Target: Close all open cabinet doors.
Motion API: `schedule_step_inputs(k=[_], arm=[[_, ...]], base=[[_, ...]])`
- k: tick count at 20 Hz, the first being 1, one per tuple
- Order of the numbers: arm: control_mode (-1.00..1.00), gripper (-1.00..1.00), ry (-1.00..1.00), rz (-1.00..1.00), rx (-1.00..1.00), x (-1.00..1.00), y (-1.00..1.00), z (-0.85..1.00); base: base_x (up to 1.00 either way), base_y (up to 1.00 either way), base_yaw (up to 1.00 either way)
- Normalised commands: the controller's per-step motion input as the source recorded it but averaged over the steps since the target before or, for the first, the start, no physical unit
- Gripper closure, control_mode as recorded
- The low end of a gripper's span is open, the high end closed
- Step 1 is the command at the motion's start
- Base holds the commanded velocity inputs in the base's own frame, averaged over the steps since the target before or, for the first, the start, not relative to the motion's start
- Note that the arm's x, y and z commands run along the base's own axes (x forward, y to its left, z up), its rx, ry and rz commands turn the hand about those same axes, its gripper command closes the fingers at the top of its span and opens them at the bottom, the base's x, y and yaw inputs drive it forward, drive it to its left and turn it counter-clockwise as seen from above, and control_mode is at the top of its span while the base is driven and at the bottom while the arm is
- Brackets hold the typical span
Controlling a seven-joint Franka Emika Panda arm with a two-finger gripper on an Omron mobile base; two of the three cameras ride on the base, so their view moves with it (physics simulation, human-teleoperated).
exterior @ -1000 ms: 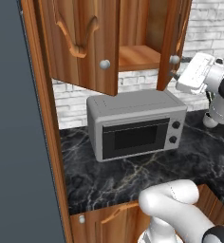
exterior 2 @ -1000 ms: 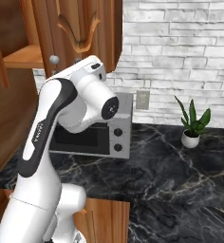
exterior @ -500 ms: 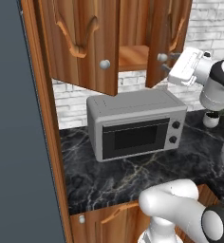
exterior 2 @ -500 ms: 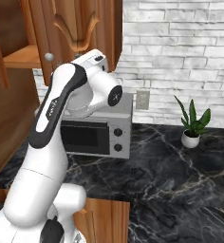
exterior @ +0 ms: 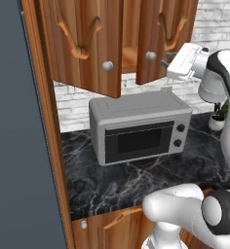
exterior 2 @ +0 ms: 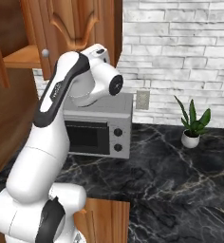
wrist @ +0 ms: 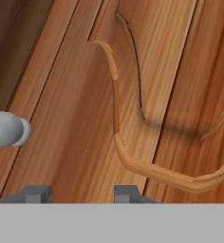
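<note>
Two reddish-brown cabinet doors with arch carvings hang above the counter. The left door (exterior: 83,44) stands wide open toward me, its silver knob (exterior: 107,65) at its lower corner. The right door (exterior: 168,34) is partly open, knob (exterior: 151,56) low on it. My gripper (exterior: 164,59) presses against this door's face just right of the knob. In the hand view the open gripper (wrist: 80,194) sits close to the carved door (wrist: 133,95), with the knob (wrist: 7,129) off to the left. From the right base view the right door (exterior 2: 80,28) stands above my hand.
A grey microwave (exterior: 139,131) sits on the black marble counter (exterior: 112,180) under the cabinet. The cabinet shelf (exterior 2: 21,57) shows between the doors. A potted plant (exterior 2: 193,126) stands at the right by the white brick wall. A tall wooden panel (exterior: 44,121) borders the left.
The arm has swung left and pushed the right door further toward the cabinet; its knob has shifted left. The left door has not moved.
</note>
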Motion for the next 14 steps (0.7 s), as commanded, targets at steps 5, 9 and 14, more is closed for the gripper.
schedule_step_inputs(k=[5, 9, 14], arm=[[-1.00, -1.00, 0.03, -0.01, -0.03, 0.79, 0.32, -0.42], [-1.00, -1.00, 0.03, -0.04, -0.03, 0.84, 0.39, -0.46], [-1.00, -1.00, 0.02, -0.05, -0.02, 0.82, 0.37, -0.44]], base=[[0.00, 0.00, 0.00], [0.00, 0.00, 0.00], [0.00, 0.00, 0.00]])
